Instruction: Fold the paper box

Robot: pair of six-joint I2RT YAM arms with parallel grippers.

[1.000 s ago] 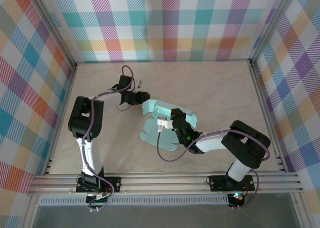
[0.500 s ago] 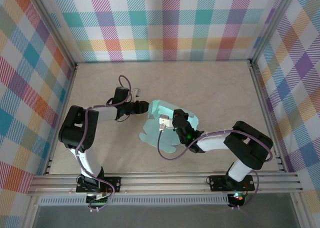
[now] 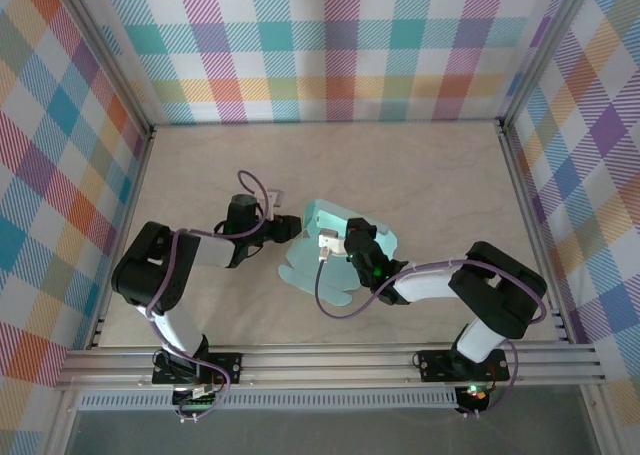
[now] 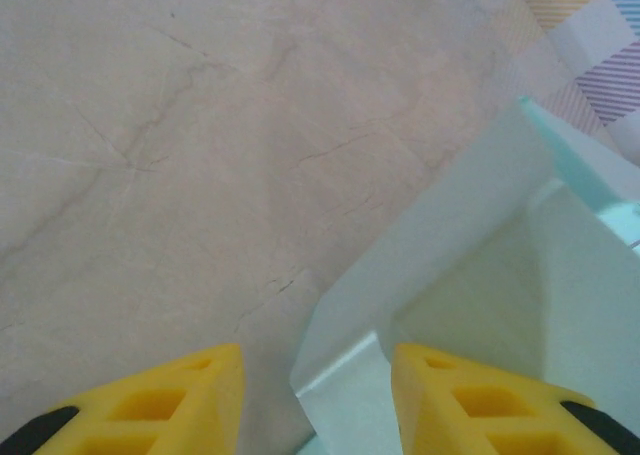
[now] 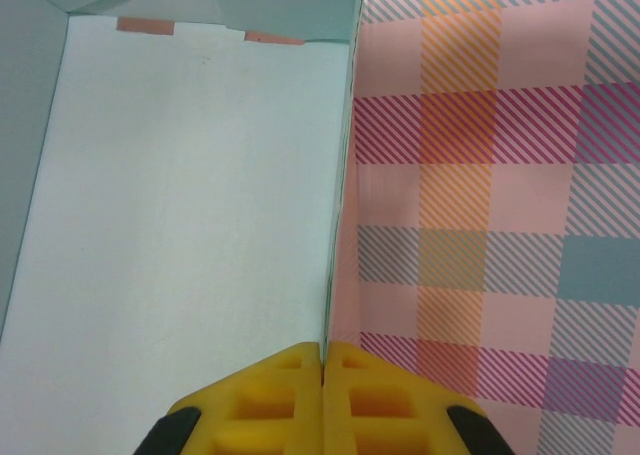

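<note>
- The paper box [image 3: 316, 273] lies near the middle of the surface [image 3: 430, 175], between the two arms. It is partly formed: some panels stand up, while a scalloped flap lies flat on the near side.
- The right tool [image 5: 322, 360] is pinched tight on the thin edge of an upright panel. The wrist view shows that edge running straight down into the seam between the two yellow pads. This grip appears to serve as the anchor that keeps the card from sliding.
- The left tool [image 4: 315, 375] stands part open at the box's left side. A corner of the raised card sits in the gap between its fingers [image 4: 150, 400]. Whether either pad already touches the card is hard to tell from this angle, since the lower rim of the view cuts off the contact.
- The step in hand looks like raising and creasing the left wall, with several folds left to make.
- The next move calls for the left tool to take that corner squarely, near the crease line, then turn the wall inward.
- The right tool should hold firm meanwhile, as thin card will buckle or skid if pushed unsupported.
</note>
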